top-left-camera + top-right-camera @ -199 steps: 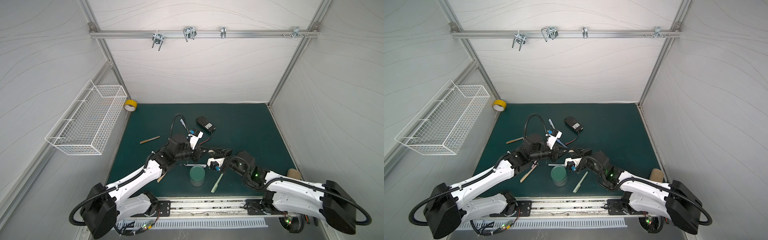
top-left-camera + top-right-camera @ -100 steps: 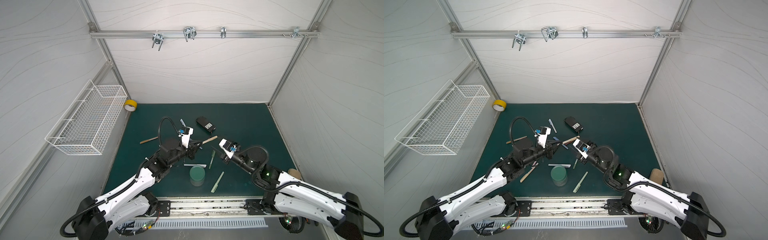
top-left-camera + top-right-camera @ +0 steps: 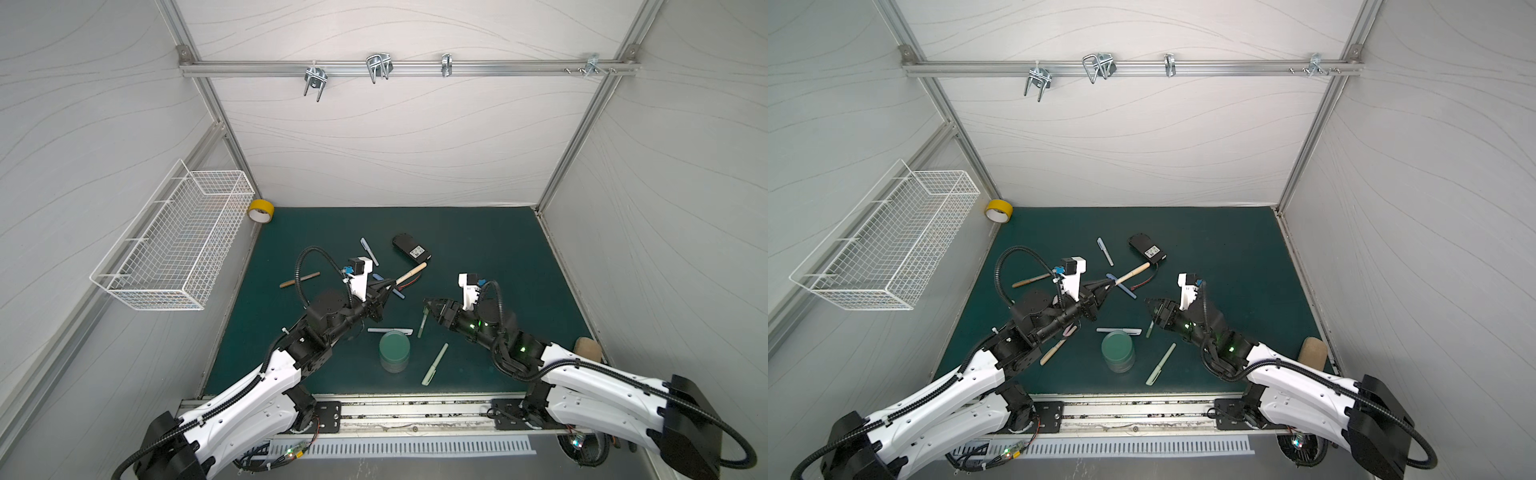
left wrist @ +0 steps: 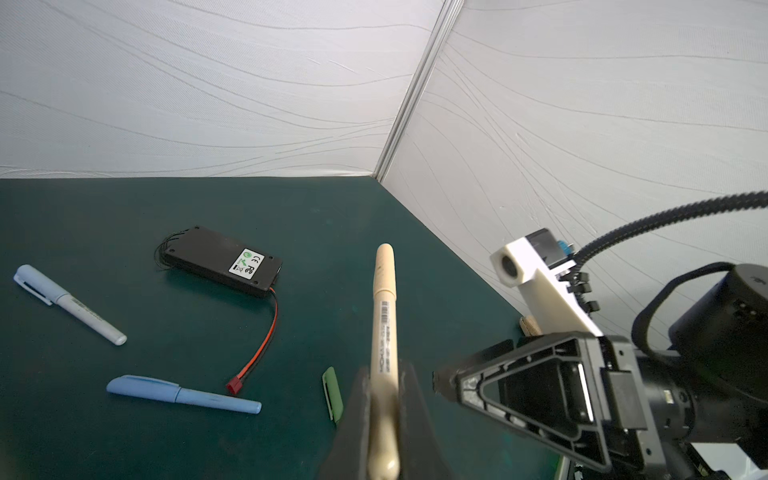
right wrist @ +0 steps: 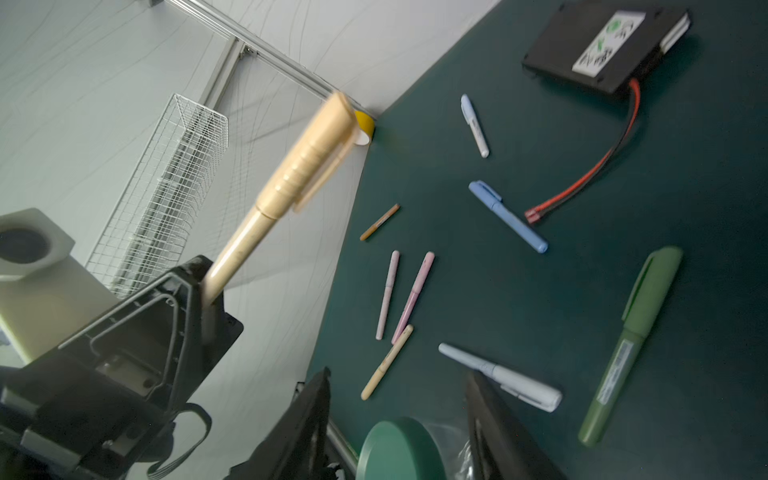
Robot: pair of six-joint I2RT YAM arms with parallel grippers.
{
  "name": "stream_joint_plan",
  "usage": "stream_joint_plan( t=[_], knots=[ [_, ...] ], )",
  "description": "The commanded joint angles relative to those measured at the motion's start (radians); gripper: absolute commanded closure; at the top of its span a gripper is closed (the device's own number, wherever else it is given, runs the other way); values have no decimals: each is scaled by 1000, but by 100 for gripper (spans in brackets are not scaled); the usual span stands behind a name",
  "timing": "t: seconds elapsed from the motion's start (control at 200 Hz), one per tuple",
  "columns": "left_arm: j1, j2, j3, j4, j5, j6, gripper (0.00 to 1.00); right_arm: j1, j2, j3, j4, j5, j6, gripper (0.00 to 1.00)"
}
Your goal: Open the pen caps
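My left gripper (image 3: 390, 286) (image 4: 384, 374) is shut on the lower barrel of a tan pen (image 3: 411, 274) (image 4: 384, 291), held in the air above the mat. Its cap (image 5: 316, 153) sits on the far end. To the right, my right gripper (image 3: 428, 305) (image 5: 397, 372) is open with nothing between its fingers, apart from the tan pen. A capped green pen (image 3: 422, 326) (image 5: 631, 345) lies on the mat just under it. More capped pens lie around: a blue one (image 4: 183, 395), a pale one (image 3: 369, 251), another pale one (image 3: 390, 331) and a second green one (image 3: 434, 365).
A green round container (image 3: 394, 349) stands near the front middle. A black battery pack (image 3: 410, 248) with red wire lies further back. Pink and tan pens (image 5: 411, 291) lie under the left arm, a brown one (image 3: 300, 280) at left. Yellow tape (image 3: 261, 210) and wire basket (image 3: 174, 241) are at back left.
The two grippers, close together over the middle a second ago, have drawn apart. The left one raised the tan pen toward the back; the right one opened wider and backed off to the right.
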State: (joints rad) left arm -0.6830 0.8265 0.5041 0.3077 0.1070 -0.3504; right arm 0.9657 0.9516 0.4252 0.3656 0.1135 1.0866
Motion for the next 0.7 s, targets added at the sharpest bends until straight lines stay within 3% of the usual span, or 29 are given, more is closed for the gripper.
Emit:
stream_joint_plan(
  t=[0.0,0.34,0.695],
  knots=[
    [-3,-12,0,63,-15,10,100,31,43,-19,219,6,247,47],
    [-3,0,0,70,-5,14,100,92,215,0,558,106,348,48],
    [-3,-5,-3,72,-5,20,100,145,338,71,715,184,391,52]
  ],
)
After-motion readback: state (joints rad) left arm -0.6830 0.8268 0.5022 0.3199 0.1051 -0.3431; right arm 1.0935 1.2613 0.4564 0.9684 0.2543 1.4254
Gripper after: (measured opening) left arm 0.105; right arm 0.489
